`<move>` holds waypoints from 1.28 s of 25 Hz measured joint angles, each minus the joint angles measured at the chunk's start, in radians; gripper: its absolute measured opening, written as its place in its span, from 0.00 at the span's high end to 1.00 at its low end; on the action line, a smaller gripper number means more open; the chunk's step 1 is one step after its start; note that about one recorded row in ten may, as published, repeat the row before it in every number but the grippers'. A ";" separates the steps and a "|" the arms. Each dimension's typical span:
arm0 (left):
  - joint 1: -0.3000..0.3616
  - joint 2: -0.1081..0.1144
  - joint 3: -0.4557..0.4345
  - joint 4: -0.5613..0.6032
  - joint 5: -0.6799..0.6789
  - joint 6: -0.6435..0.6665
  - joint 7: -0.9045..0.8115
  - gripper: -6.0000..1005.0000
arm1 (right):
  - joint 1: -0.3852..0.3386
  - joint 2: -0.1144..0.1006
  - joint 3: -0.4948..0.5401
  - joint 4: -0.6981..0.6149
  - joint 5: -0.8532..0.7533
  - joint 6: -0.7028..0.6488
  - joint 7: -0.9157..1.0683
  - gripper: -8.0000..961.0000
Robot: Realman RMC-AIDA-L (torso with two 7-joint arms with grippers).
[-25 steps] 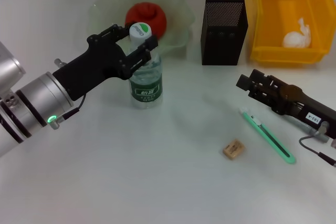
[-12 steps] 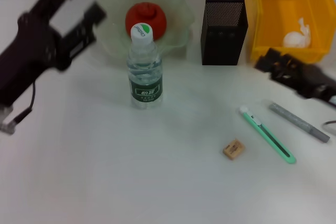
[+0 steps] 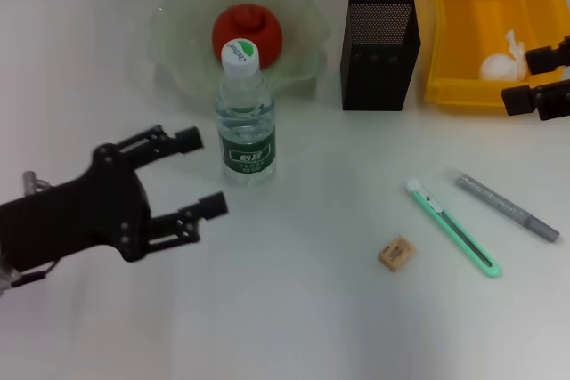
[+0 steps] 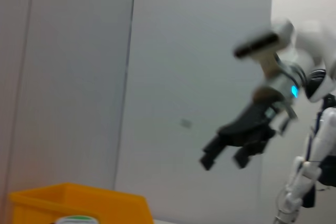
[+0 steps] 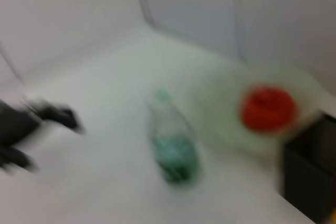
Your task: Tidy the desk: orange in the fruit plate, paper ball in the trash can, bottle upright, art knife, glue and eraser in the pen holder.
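orange [image 3: 247, 31] in fruit plate [image 3: 178, 20], paper ball [image 3: 500, 65] in trash can [image 3: 454, 15]

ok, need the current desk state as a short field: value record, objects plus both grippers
orange: in fruit plate
paper ball: in trash can
bottle: upright on desk, in front of the plate
art knife: flat on desk
glue: flat on desk, beside knife
eraser: on desk, apart from knife
pen holder: upright, contents not visible
left gripper: open, empty, beside bottle, apart from it
right gripper: open, empty, at trash can's front edge
remaining: knife, glue, eraser
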 joint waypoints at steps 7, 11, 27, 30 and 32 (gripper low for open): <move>-0.011 -0.024 0.001 0.019 0.065 -0.013 -0.011 0.21 | 0.131 0.034 -0.335 -0.131 -0.419 0.007 0.254 0.20; -0.020 -0.020 0.000 0.019 0.068 -0.016 -0.030 0.21 | 0.151 0.037 -0.540 0.025 -0.498 0.100 0.359 0.20; -0.017 -0.026 0.006 0.008 0.072 -0.056 -0.033 0.21 | 0.167 0.042 -0.796 0.393 -0.494 0.446 0.572 0.20; -0.015 -0.029 0.003 0.008 0.072 -0.056 -0.033 0.21 | 0.169 0.043 -0.797 0.425 -0.487 0.481 0.573 0.22; -0.015 -0.029 0.003 0.008 0.072 -0.056 -0.033 0.21 | 0.170 0.043 -0.798 0.442 -0.486 0.499 0.573 0.25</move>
